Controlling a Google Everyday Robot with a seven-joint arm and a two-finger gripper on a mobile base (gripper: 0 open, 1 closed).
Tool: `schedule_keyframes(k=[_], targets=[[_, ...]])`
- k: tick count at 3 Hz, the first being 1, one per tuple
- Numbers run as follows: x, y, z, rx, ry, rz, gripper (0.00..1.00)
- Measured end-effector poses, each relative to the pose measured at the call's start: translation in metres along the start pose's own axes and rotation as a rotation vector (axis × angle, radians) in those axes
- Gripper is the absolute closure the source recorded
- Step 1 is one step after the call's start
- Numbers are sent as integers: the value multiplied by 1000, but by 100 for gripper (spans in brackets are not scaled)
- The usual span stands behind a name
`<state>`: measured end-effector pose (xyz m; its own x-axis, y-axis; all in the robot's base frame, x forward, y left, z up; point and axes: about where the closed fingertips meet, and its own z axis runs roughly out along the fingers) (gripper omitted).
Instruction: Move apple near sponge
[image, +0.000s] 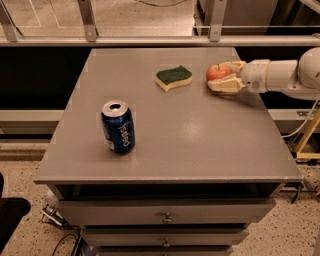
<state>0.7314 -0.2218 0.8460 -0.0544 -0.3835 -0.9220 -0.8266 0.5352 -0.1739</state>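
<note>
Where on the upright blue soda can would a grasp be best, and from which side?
Probably grip the soda can around mid-body, coming in level from the picture's right, the side the arm reaches from. It stands upright with straight round walls, so a grasp closes squarely across it. The gripper is occupied, far right, shut on the apple beside the sponge.

Lab: drawer cabinet, speckled floor; gripper holds apple, right.
</note>
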Motion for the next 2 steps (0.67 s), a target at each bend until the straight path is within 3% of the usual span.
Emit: schedule_keyframes(k=[1,2], targets=[[1,0,1,1,-3,3,100],[1,2,5,-5,-4,4,81]])
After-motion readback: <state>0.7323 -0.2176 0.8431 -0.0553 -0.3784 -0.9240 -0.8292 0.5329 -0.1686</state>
